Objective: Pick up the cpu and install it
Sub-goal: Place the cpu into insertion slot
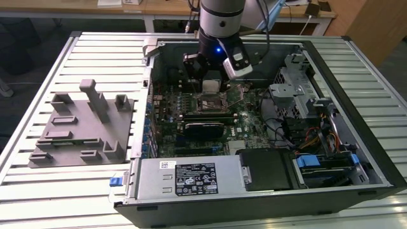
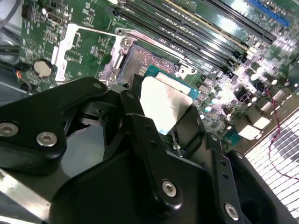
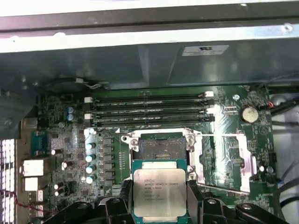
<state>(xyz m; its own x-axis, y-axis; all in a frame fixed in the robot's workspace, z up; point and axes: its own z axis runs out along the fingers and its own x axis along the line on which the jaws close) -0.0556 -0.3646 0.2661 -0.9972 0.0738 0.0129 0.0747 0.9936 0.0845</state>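
Gripper (image 3: 160,207) pinches the cpu (image 3: 160,186) by two opposite edges; we see it held above the board (image 3: 224,121), just short of the open socket (image 3: 159,148). We find open room around the socket, with memory slots (image 3: 149,109) beside one edge and the case wall (image 3: 140,65) beyond.
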